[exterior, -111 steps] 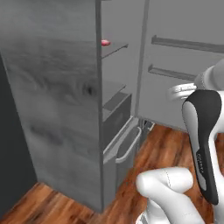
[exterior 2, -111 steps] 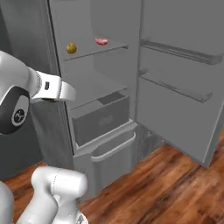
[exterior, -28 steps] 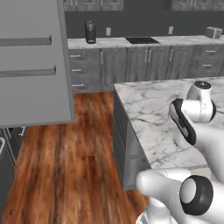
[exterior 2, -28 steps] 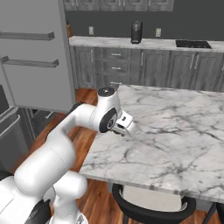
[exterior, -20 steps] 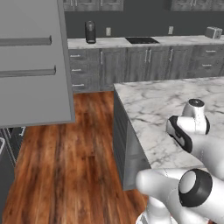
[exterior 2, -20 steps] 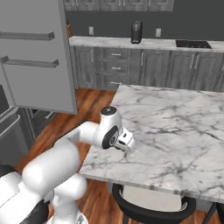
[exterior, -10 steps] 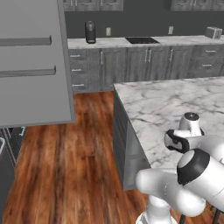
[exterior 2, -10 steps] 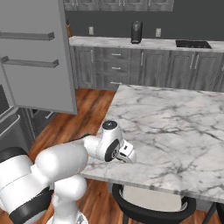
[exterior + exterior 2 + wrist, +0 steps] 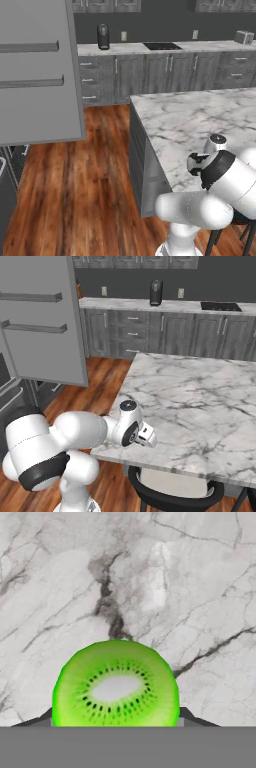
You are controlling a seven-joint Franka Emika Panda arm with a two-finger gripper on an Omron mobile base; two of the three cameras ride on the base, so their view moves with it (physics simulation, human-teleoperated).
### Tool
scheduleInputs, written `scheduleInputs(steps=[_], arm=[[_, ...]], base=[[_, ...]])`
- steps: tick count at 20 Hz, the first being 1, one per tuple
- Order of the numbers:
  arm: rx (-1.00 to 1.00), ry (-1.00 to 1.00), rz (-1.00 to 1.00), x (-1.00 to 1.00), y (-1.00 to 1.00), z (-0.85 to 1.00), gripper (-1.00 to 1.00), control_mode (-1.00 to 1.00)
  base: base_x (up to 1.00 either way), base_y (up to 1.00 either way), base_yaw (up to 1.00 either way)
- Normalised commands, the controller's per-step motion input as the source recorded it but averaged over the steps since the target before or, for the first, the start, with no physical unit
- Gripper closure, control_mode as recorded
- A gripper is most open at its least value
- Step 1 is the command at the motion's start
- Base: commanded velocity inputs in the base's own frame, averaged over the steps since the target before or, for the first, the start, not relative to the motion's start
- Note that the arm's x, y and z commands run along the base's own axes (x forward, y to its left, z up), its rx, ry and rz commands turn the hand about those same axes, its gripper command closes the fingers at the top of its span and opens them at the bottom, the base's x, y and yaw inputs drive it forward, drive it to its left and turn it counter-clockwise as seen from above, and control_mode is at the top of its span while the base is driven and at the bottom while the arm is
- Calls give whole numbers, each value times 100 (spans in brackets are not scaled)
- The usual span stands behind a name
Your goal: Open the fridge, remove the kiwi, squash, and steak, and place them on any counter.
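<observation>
The kiwi (image 9: 116,684), a halved fruit with a bright green face, sits between my dark finger tips in the hand view, with my gripper (image 9: 116,722) shut on it. Veined marble of the counter (image 9: 150,577) lies close behind it. In the right base view my gripper (image 9: 148,437) hangs low over the counter (image 9: 200,401) by its near left edge. In the left base view my hand (image 9: 196,163) is at the counter's (image 9: 200,115) front edge. The fridge door (image 9: 40,321) stands open on the left. The squash and the steak are out of view.
Dark grey cabinets (image 9: 165,75) under a long marble top line the back wall, with a dark coffee machine (image 9: 156,292) and a cooktop (image 9: 220,306) on it. A dark stool (image 9: 170,496) stands under the island's near edge. Wood floor (image 9: 75,175) lies between fridge and island.
The base has turned from the fridge to the island. Over the last second my arm has sunk toward the counter's near edge with the kiwi still held.
</observation>
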Motion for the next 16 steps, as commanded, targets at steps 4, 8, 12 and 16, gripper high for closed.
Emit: scheduleInputs(steps=[4, 8, 12, 16], arm=[[3, 11, 0, 16, -1, -10, -100, -100], [2, 5, 0, 7, 0, 0, -100, -100], [0, 0, 0, 0, 0, 13, -100, -100], [2, 0, 0, -8, 0, 49, -100, -100]], base=[[0, 0, 0], [0, 0, 0], [0, 0, 0], [0, 0, 0]])
